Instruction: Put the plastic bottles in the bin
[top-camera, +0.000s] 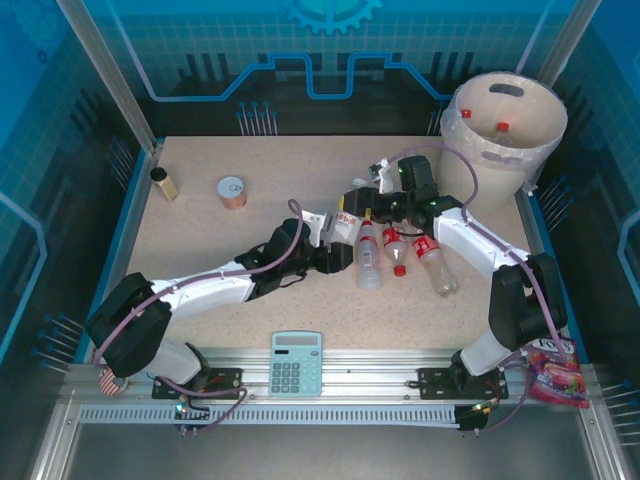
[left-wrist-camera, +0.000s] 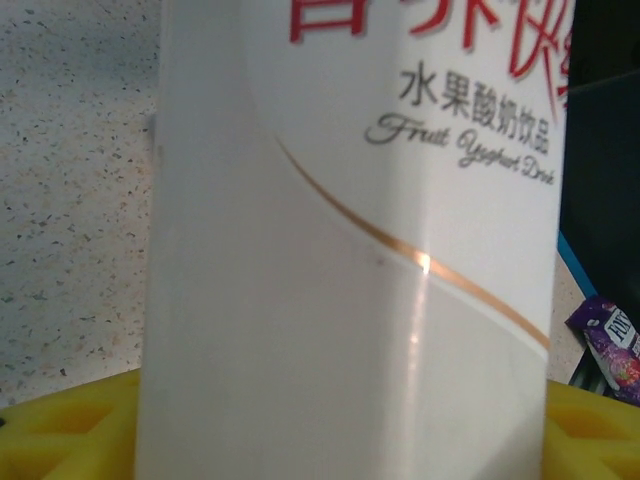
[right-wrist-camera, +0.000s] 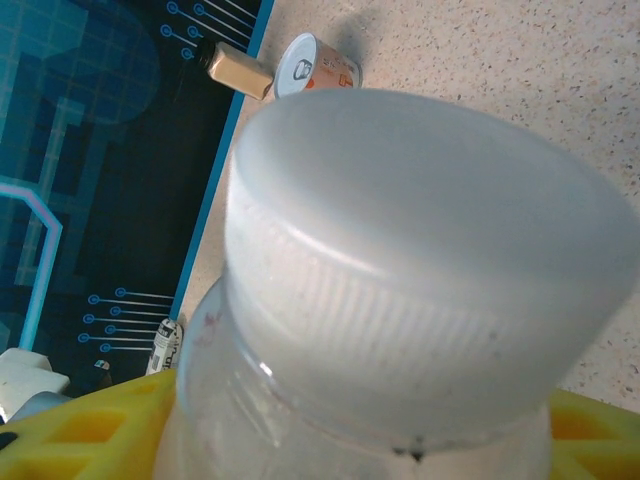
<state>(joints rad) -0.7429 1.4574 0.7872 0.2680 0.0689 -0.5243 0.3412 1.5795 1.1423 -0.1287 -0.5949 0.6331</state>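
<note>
Our left claw (top-camera: 340, 249) clamps the yoghurt-drink bottle (left-wrist-camera: 350, 250), cap end towards the right claw (top-camera: 371, 205) (gripping or not, we cannot tell). The bin (top-camera: 500, 165) stands far right, nearer the right arm.

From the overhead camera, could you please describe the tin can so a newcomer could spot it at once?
Look to the far left part of the speckled table. Two small things sit there alone: the tin can is the right one, squat with a silver lid, unlike the slim dark-capped brown jar beside it.
</note>
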